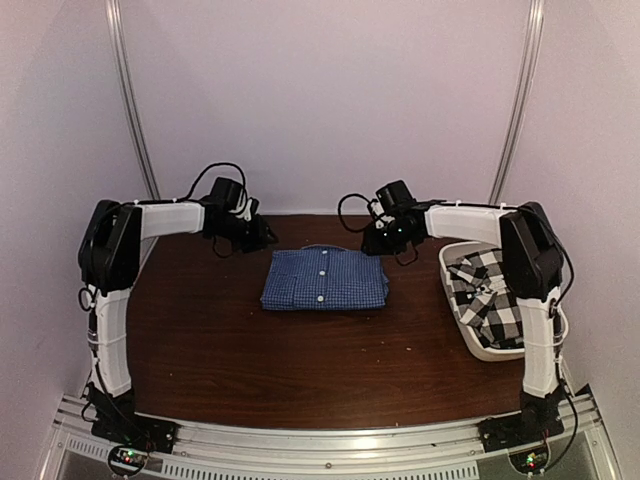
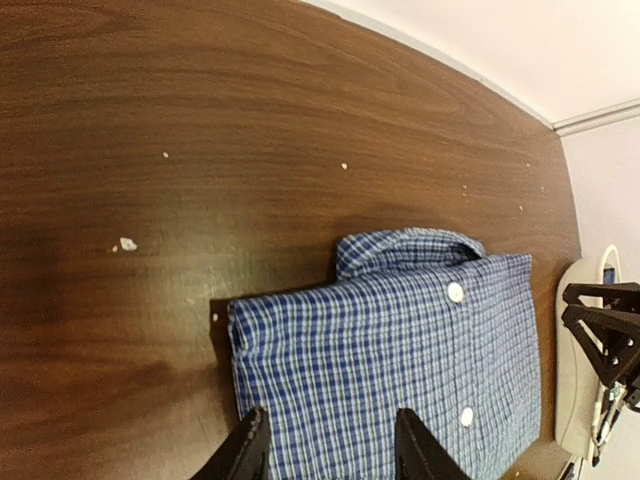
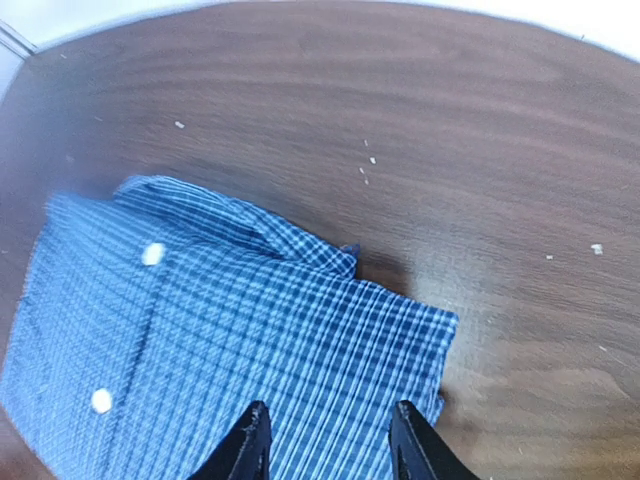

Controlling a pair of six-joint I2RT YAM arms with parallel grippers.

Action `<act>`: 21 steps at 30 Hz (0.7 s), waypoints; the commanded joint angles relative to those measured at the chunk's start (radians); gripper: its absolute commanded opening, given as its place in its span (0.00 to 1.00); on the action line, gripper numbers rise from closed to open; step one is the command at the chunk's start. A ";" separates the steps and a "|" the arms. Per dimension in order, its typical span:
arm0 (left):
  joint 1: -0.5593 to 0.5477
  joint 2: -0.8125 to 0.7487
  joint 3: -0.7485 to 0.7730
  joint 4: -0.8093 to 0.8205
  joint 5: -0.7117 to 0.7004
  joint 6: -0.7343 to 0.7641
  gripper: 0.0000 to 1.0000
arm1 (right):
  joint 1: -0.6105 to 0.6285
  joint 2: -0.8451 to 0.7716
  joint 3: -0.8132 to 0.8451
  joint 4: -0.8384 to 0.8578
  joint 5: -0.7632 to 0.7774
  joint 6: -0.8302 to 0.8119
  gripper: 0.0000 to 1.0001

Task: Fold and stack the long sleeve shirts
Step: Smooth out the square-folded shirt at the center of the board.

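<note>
Folded blue shirt [image 1: 325, 278] between left gripper [image 2: 330, 420] and right gripper [image 3: 329, 410], both parted and empty; black-and-white shirt [image 1: 488, 292] in white tub [image 1: 490, 352].

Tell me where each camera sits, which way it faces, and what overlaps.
Top external: above and behind the bases, looking down at the table; shows the left arm, right arm, the blue shirt, the checked shirt in the tub.
Left wrist: on the left arm, looking down over its open jaws at the blue shirt's collar end.
Right wrist: on the right arm, same from the opposite side, jaws open.
Shared: both wrist views show the blue shirt's collar and buttons.
</note>
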 commanded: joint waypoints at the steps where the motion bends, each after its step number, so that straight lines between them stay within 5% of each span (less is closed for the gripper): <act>1: 0.002 -0.127 -0.124 0.009 0.051 0.023 0.45 | 0.032 -0.147 -0.107 0.011 0.021 -0.004 0.43; 9: -0.005 -0.238 -0.324 0.033 0.089 0.048 0.57 | 0.085 -0.271 -0.320 0.093 -0.014 0.038 0.43; 21: -0.038 -0.191 -0.364 0.032 0.081 0.067 0.59 | 0.111 -0.308 -0.462 0.144 -0.021 0.057 0.42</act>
